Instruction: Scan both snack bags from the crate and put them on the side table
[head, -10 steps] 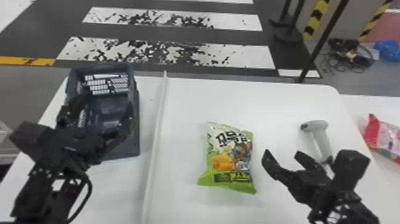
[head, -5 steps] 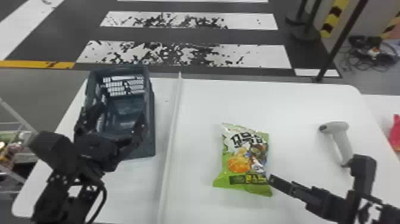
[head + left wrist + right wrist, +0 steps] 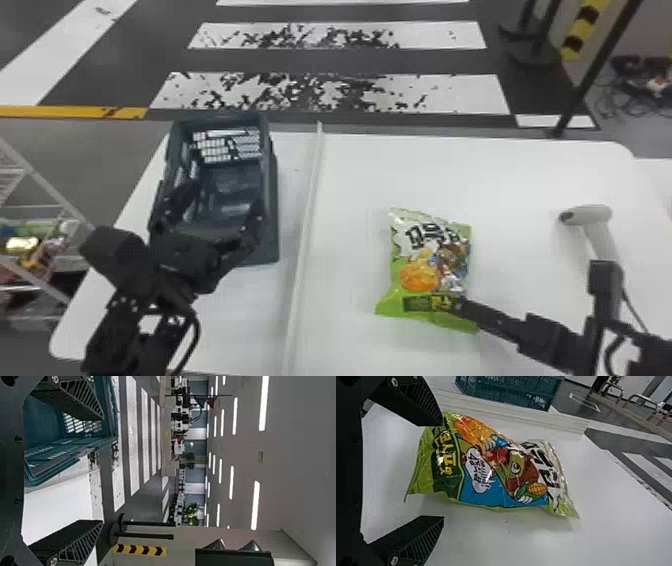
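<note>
A crinkly green-and-white plastic snack bag [image 3: 432, 265] lies flat, printed face up, on the white table [image 3: 375, 170], right of the raised white strip [image 3: 307, 220] that runs across the top; its solid green end is the nearer one. The right gripper [image 3: 459, 306] is at that end, coming in from the bag's right — its jaws are parted and grasp nothing; in the right wrist view one black fingertip [image 3: 433, 417] overlaps a corner of the bag, and whether it touches I cannot tell. Left of the strip stands an open-topped crate [image 3: 272, 210] of dark blue-green plastic with lattice walls; the left gripper [image 3: 220, 202] is over its nearer part, jaws spread wide with nothing between them. A pale grey handheld scanner [image 3: 590, 215] rests on the table to the right of the bag, well apart from it; off the table's left side is a metal rack [image 3: 47, 192] with mixed goods on its shelves — beyond the far edge, broad white stripes [image 3: 415, 97] mark the dark floor.
</note>
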